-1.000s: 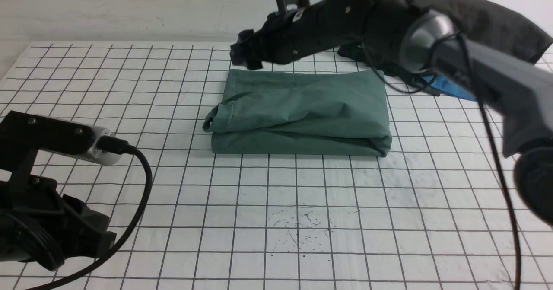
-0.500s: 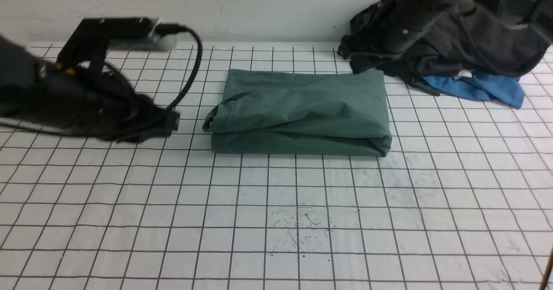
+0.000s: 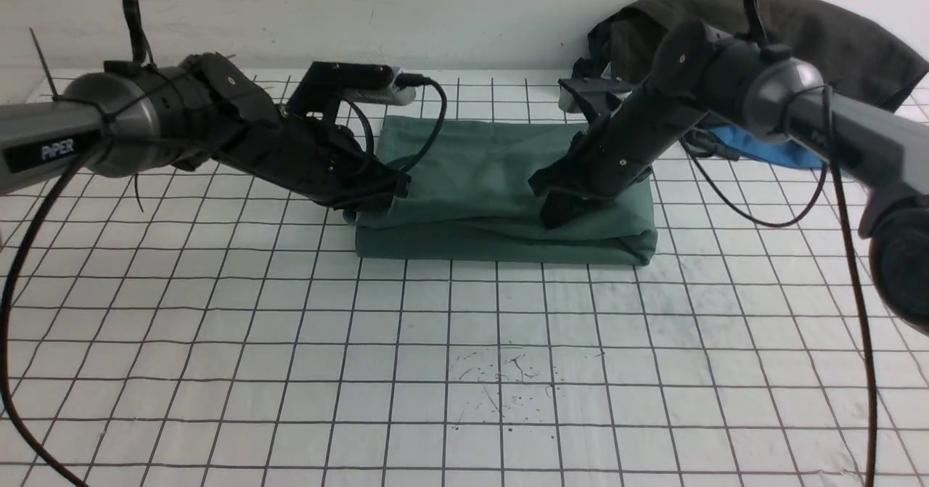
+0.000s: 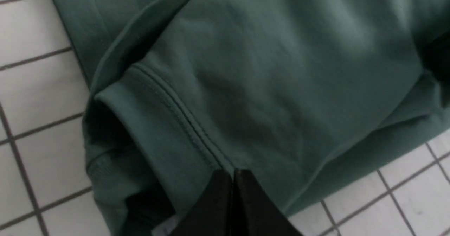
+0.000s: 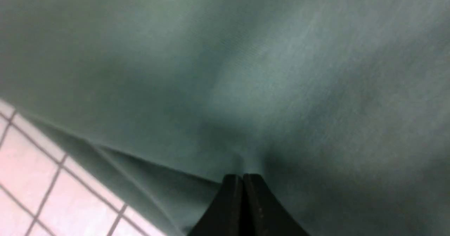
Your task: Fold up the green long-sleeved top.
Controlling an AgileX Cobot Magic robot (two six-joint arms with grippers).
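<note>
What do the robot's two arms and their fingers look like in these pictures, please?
Both arms are black with rounded grey metallic joints. The left arm has a grey tube with white "PiPER" lettering, and a silver-and-black camera box with a looping black cable. The right arm trails thin black cables. Each ends in slim black tapered fingers.

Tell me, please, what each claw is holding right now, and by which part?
Neither visibly holds anything. Both the left claw and right claw are shut, the left one's tips above the green top, the right one's against its upper layer; no cloth shows between them.
</note>
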